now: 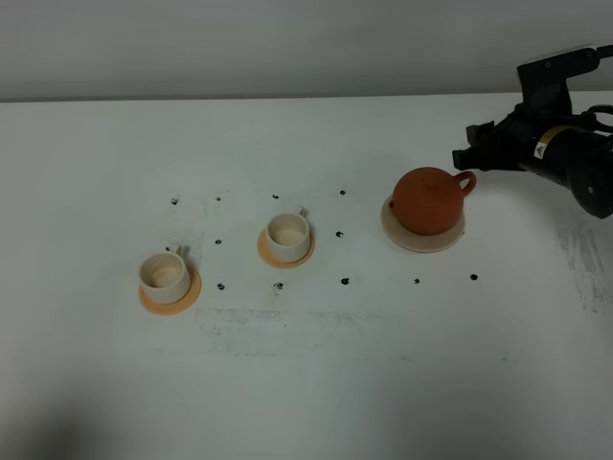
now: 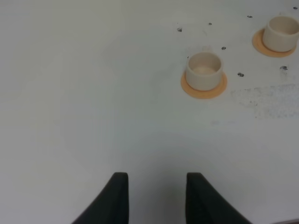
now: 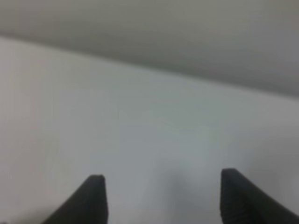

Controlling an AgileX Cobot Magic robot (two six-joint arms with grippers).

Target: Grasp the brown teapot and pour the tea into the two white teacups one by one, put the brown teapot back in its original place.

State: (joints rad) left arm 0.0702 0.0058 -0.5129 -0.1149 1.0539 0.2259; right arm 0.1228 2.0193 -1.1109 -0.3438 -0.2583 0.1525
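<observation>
Nothing appears to be done yet: the teapot [image 1: 426, 200] is seen standing on its coaster [image 1: 407, 238], ungrasped, and both cups [image 1: 164, 272] [image 1: 286, 231] look pale inside, so grasping, both pours and the return are judged to remain. The right gripper [image 1: 471, 151] is held wide and empty near the handle [image 1: 465, 182], while the left gripper [image 2: 156, 186] is set narrow, with nothing held. The tea is hidden under the lid, and the right wrist view is blurred and shows no teapot.
</observation>
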